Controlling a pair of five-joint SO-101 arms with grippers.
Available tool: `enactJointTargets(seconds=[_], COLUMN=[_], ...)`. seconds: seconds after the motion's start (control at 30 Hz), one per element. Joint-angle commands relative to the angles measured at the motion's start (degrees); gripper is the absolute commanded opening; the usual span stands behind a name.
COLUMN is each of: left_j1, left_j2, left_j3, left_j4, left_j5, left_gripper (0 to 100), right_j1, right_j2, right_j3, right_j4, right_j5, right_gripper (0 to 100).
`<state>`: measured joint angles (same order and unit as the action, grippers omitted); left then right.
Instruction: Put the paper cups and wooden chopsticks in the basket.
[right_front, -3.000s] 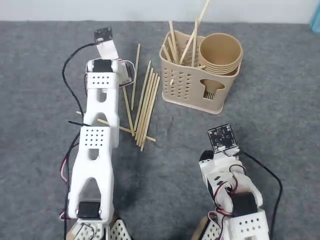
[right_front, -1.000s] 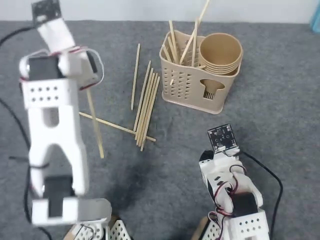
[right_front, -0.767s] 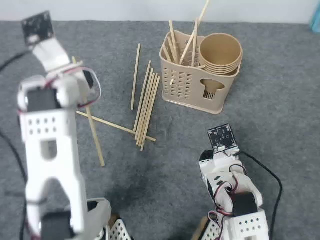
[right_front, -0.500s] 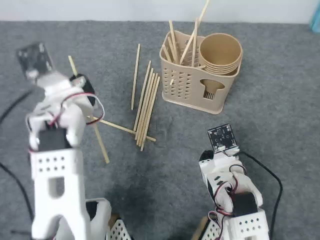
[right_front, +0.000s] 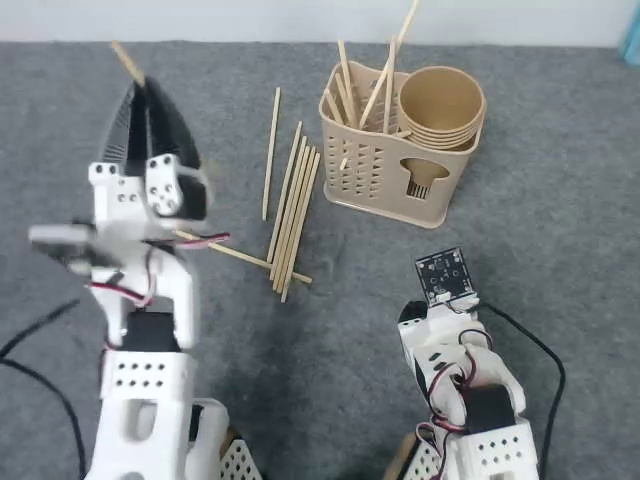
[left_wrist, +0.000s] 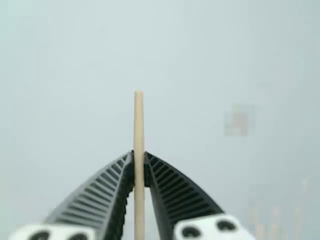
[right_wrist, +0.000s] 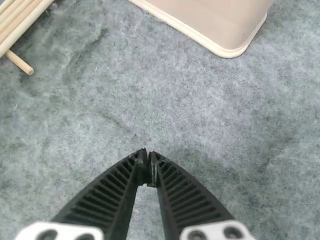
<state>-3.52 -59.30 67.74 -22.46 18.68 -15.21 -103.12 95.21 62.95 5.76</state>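
The left pincer (left_wrist: 139, 156) is clamped on one wooden chopstick (left_wrist: 138, 117), which stands straight out between the two jaws, with a short length showing past their tips. It is raised above the desk (right_front: 560, 200), well apart from the basket (right_front: 385, 175). The stick looks light, stiff and smooth, so I think it may slide or turn in the grip; a hold nearer its middle would be steadier. Loose chopsticks (right_front: 293, 205) lie on the desk just beside the basket, and the paper cups (right_front: 440, 100) are stacked inside it. The right pincer (right_wrist: 148, 159) is closed on nothing, low over the desk near the basket's corner.
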Motion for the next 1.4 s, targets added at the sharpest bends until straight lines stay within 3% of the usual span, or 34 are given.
enactJointTargets(seconds=[0.0,0.2,0.43,0.67,0.93,1.1,1.37], left_j1=[8.9,19.6,25.7,25.8,25.5,25.4,25.4], left_j2=[-1.7,1.4,23.4,42.5,55.3,63.8,72.3], left_j3=[-3.8,-18.7,-39.2,-48.3,-48.6,-48.6,-48.4], left_j4=[-12.2,-4.1,-3.3,-8.8,-19.5,-27.3,-35.6], left_j5=[-0.4,-1.1,-12.0,-16.4,-16.6,-22.3,-22.9], left_gripper=[1,1,1,1,1,1,1], right_j1=[0.5,0.5,0.5,0.5,0.5,0.5,0.5], right_j2=[-0.8,-0.8,-0.8,-0.8,-0.8,-0.8,-0.8], right_j3=[1.2,1.2,1.2,1.2,1.2,1.2,1.2], right_j4=[-0.9,-0.9,-0.9,-1.1,-1.2,-1.3,-1.4], right_j5=[0.9,0.9,0.9,0.9,3.3,4.4,4.5], right_gripper=[0.9,0.9,0.9,0.9,0.9,0.9,0.9])
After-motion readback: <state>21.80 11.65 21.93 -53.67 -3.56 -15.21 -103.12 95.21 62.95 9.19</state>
